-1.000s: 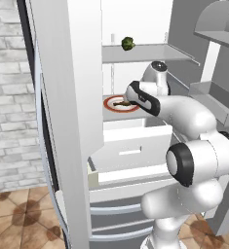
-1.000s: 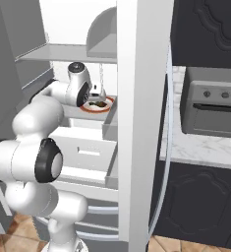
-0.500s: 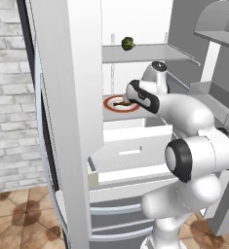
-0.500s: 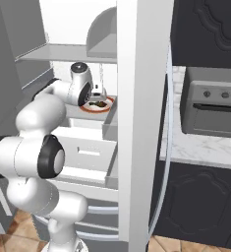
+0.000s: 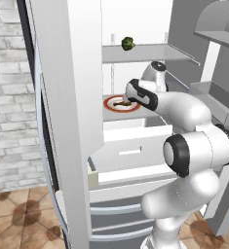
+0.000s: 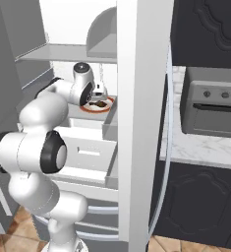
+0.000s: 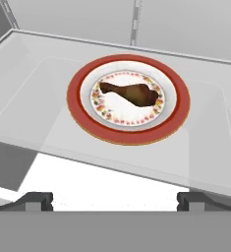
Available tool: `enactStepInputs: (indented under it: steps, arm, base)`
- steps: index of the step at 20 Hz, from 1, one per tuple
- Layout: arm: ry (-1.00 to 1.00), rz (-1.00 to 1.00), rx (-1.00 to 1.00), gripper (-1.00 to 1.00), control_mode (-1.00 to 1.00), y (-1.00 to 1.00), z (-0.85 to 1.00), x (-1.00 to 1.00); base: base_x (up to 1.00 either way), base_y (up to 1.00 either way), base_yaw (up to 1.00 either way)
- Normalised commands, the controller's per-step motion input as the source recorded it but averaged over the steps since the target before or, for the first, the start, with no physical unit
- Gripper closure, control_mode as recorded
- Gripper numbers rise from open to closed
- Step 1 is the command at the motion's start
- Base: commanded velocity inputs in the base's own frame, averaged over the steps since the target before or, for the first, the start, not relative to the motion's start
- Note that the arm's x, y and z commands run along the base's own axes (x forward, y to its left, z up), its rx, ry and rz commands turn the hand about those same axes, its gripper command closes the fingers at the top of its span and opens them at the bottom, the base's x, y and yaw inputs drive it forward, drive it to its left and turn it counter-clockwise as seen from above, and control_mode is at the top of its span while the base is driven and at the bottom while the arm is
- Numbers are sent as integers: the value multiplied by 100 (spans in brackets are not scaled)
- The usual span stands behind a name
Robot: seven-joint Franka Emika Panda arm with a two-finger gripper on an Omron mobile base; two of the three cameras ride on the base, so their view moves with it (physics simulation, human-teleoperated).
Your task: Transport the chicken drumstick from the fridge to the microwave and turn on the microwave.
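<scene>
The chicken drumstick [image 7: 131,92] is golden-brown and lies on a white plate with a red rim [image 7: 128,132]. The plate rests on a white inner shelf of the open fridge [image 5: 62,97]. My gripper [image 7: 114,201] is open, and it hovers just short of the plate with nothing between its fingers. From the left base view, the gripper [image 5: 127,99] reaches over the near edge of the plate [image 5: 111,103], close to the drumstick [image 5: 119,103]. In the right base view, the gripper [image 6: 98,97] sits just above the plate [image 6: 100,109]. The microwave is out of view.
A small dark-green round vegetable [image 5: 128,43] sits on the shelf above the plate. Below the plate's shelf a white crisper box [image 5: 130,146] stands pulled out. The fridge door's edge [image 6: 141,123] stands between the arm and a grey oven [image 6: 213,108] on the right counter.
The hand has crept slightly nearer the plate inside the fridge. Its jaws have stayed open, and the drumstick has not moved.
</scene>
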Motion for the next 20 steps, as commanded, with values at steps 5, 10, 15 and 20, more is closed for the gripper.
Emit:
enactStepInputs:
  steps: [5, 10, 15, 20]
  arm:
    - [0, 0, 0, -100, -100, 0, -7, 18]
    - [0, 4, 0, -100, -100, 0, -2, 20]
    - [0, 4, 0, -100, -100, 0, -1, 19]
    - [0, 4, -1, -100, -100, 0, -11, 18]
  base:
    - [0, 0, 0]
    - [0, 0, 0]
    - [0, 0, 0]
    - [0, 0, 0]
